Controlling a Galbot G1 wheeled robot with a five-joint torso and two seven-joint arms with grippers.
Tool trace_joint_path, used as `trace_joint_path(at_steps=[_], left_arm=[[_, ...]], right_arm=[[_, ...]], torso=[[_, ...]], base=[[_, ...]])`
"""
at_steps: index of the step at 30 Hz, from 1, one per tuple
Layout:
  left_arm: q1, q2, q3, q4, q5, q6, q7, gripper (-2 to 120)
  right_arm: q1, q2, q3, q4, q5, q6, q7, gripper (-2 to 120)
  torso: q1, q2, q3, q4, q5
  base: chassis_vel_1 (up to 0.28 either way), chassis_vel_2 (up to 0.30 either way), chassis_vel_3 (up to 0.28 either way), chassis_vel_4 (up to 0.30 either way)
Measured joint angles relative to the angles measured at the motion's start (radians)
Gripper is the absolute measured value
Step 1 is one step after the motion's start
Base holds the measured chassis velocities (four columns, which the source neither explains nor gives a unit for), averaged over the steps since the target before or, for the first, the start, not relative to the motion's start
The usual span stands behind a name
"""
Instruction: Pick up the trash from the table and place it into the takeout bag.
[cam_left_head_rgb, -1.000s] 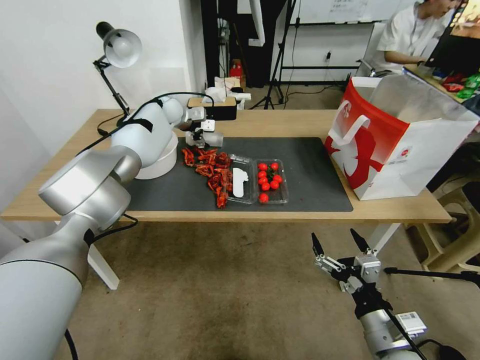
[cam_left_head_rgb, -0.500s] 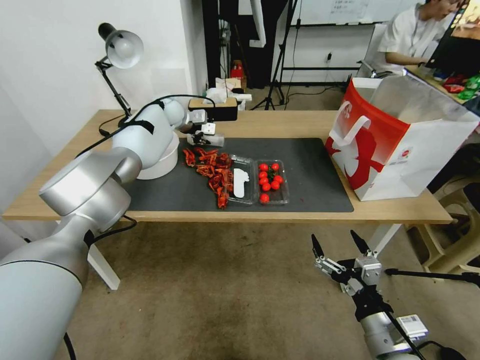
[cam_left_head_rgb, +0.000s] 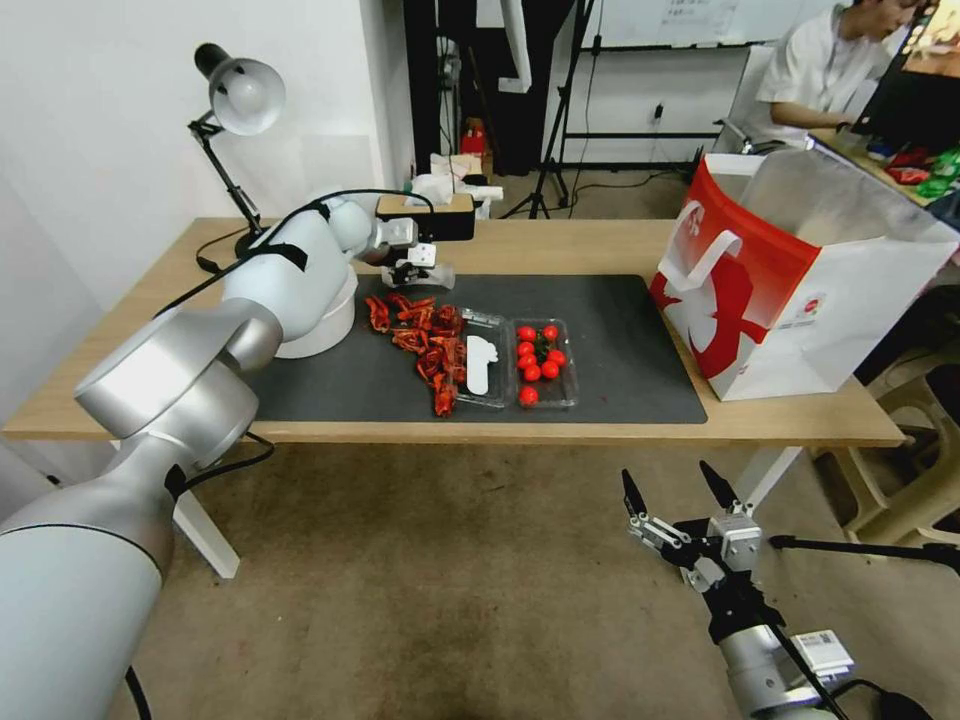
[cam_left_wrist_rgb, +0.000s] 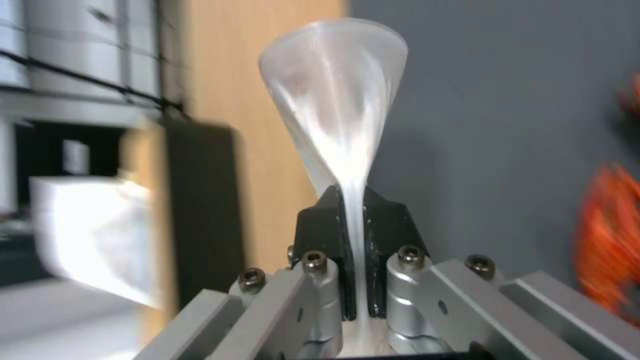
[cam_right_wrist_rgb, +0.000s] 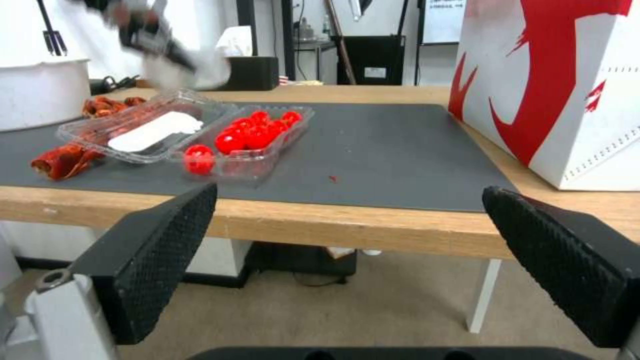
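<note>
My left gripper (cam_left_head_rgb: 424, 268), clamped on the clear plastic cup (cam_left_wrist_rgb: 333, 95), has lifted since a second ago and now hangs above the back of the table (cam_left_head_rgb: 560, 245), clear of the red scraps (cam_left_head_rgb: 425, 340). An open tray (cam_left_head_rgb: 485, 370) of tomatoes (cam_left_head_rgb: 537, 360) lies on the mat between cup and takeout bag (cam_left_head_rgb: 790, 270). My right gripper (cam_left_head_rgb: 680, 492) waits below the table edge, fingers apart
</note>
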Motion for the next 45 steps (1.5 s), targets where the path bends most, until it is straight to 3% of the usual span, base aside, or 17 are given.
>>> trace_joint_path(at_steps=[6, 12, 13, 14, 16, 17, 19, 20, 23, 28, 30, 38, 45], left_arm=[[-0.042, 0.005, -0.007, -0.156, -0.113, 0.002, -0.033, 1], [-0.079, -0.043, 0.007, -0.221, -0.202, 0.002, -0.08, 1], [-0.092, -0.07, 0.029, -0.243, -0.264, -0.001, -0.123, 1], [-0.092, -0.07, 0.029, -0.243, -0.264, -0.001, -0.123, 1], [-0.103, -0.118, 0.062, -0.27, -0.39, -0.024, -0.223, 1], [-0.103, -0.118, 0.062, -0.27, -0.39, -0.024, -0.223, 1], [-0.108, -0.17, 0.081, -0.297, -0.492, -0.042, -0.327, 1], [-0.108, -0.17, 0.081, -0.297, -0.492, -0.042, -0.327, 1], [-0.117, -0.233, 0.127, -0.348, -0.662, -0.044, -0.441, 1], [-0.127, -0.261, 0.189, -0.407, -0.795, -0.039, -0.51, 1], [-0.124, -0.264, 0.256, -0.481, -0.907, -0.036, -0.546, 1], [-0.078, -0.261, 0.338, -0.541, -0.912, -0.095, -0.565, 1], [-0.05, -0.259, 0.385, -0.548, -0.91, -0.104, -0.57, 1]], right_arm=[[0.007, -0.002, 0.0, 0.003, 0.001, 0.001, 0.0, 100], [0.007, 0.0, 0.001, 0.005, 0.001, 0.001, 0.001, 100], [0.007, 0.001, 0.002, 0.005, 0.001, 0.001, 0.002, 100], [0.007, 0.001, 0.002, 0.005, 0.001, 0.001, 0.002, 100], [0.007, 0.006, 0.002, 0.006, 0.001, 0.001, 0.002, 100], [0.007, 0.006, 0.002, 0.006, 0.001, 0.001, 0.002, 100], [0.006, 0.01, -0.001, 0.006, -0.001, 0.001, 0.002, 100], [0.006, 0.01, -0.001, 0.006, -0.001, 0.001, 0.002, 100], [0.004, 0.015, -0.002, 0.007, -0.003, 0.001, 0.002, 100], [-0.001, 0.017, 0.0, 0.011, -0.005, 0.001, 0.002, 100], [-0.007, 0.018, 0.003, 0.012, -0.005, 0.001, 0.002, 100], [-0.011, 0.016, 0.003, 0.012, -0.005, 0.001, 0.0, 100], [-0.015, 0.011, 0.001, 0.007, -0.004, 0.001, -0.002, 100]], torso=[[0.0, 0.0, 0.0, 0.0004, 0.0006], [0.0, 0.0, -0.001, 0.0003, 0.0008], [-0.001, 0.0, -0.001, 0.0, 0.0009], [-0.001, 0.0, -0.001, 0.0, 0.0009], [0.0, 0.0, -0.001, 0.0001, 0.0008], [0.0, 0.0, -0.001, 0.0001, 0.0008], [-0.001, 0.0, -0.001, 0.0, 0.0009], [-0.001, 0.0, -0.001, 0.0, 0.0009], [-0.001, 0.0, -0.001, 0.0001, 0.0009], [-0.001, 0.0, -0.001, -0.0001, 0.0009], [-0.001, 0.0, -0.001, 0.0003, 0.0006], [-0.001, 0.0, -0.001, 0.0004, 0.0005], [-0.001, 0.0, -0.001, 0.0004, 0.0005]], base=[[0.0, 0.0, 0.0, 0.0], [0.0, 0.0, 0.0, 0.0], [0.0, 0.0, 0.0, 0.0], [0.0, 0.0, 0.0, 0.0], [0.0, 0.0, 0.0, 0.0], [0.0, 0.0, 0.0, 0.0], [0.0, 0.0, 0.0, 0.0], [0.0, 0.0, 0.0, 0.0], [0.0, 0.0, 0.0, 0.0], [0.0, 0.0, 0.0, 0.0], [0.0, 0.0, 0.0, 0.0], [0.0, 0.0, 0.0, 0.0], [0.0, 0.0, 0.0, 0.0]])
